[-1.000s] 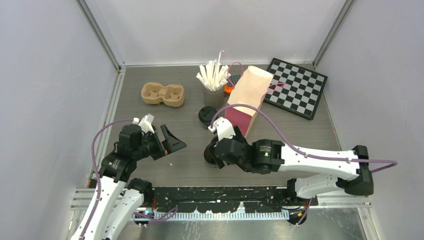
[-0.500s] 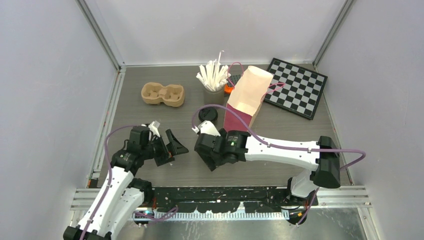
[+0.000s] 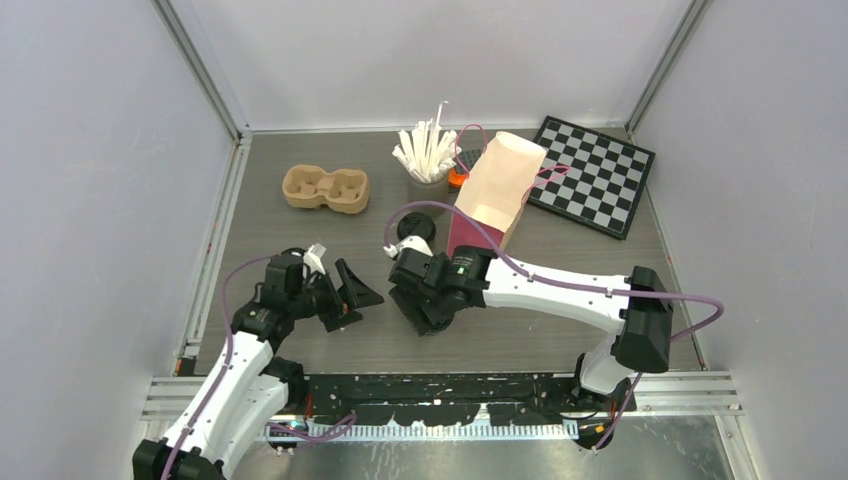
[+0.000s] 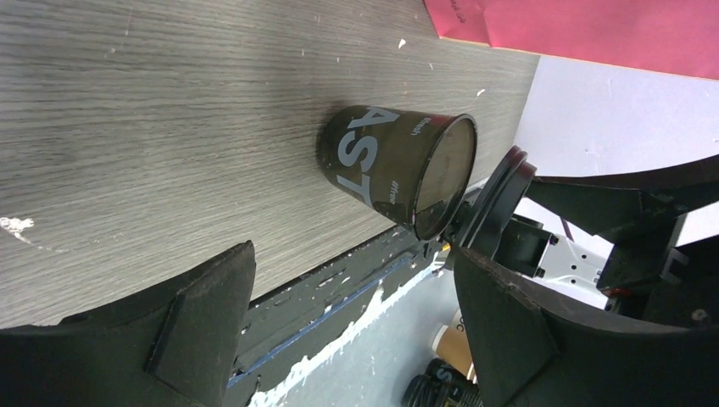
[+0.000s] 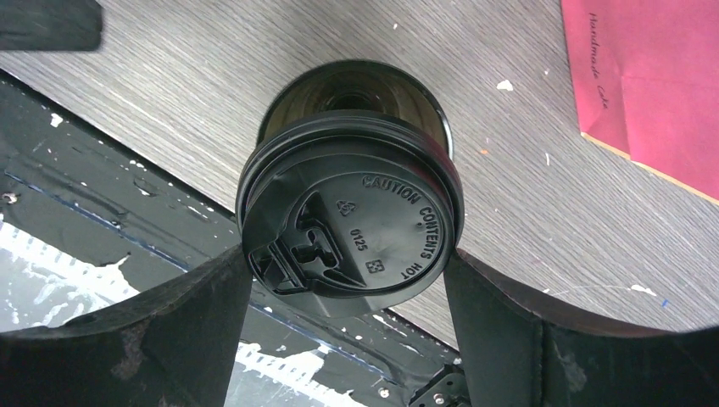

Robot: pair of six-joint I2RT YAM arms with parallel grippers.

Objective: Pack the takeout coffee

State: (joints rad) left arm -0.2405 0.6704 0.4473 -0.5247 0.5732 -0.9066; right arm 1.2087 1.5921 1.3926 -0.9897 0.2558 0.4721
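Observation:
One dark paper cup (image 4: 383, 161) stands near the table's front edge with its top open, seen from above in the right wrist view (image 5: 360, 95). My right gripper (image 5: 348, 254) is shut on that cup's black lid (image 5: 352, 225) and holds it tilted, just above the cup's mouth (image 4: 498, 199). In the top view the right gripper (image 3: 425, 308) hides this cup. The second cup (image 3: 414, 228), with its lid on, stands further back beside the paper bag. My left gripper (image 3: 352, 292) is open and empty, left of the near cup, jaws wide (image 4: 352, 271).
A tan pulp two-cup tray (image 3: 325, 188) lies at the back left. A grey cup of white sticks (image 3: 428, 160), a tan and red paper bag (image 3: 495, 195) standing upright and a chessboard (image 3: 590, 175) are at the back right. The black front rail (image 3: 450, 385) is close.
My right arm has swung its forearm to the left while its gripper stayed over the near cup. My left gripper has moved a little right and nearer, toward that cup.

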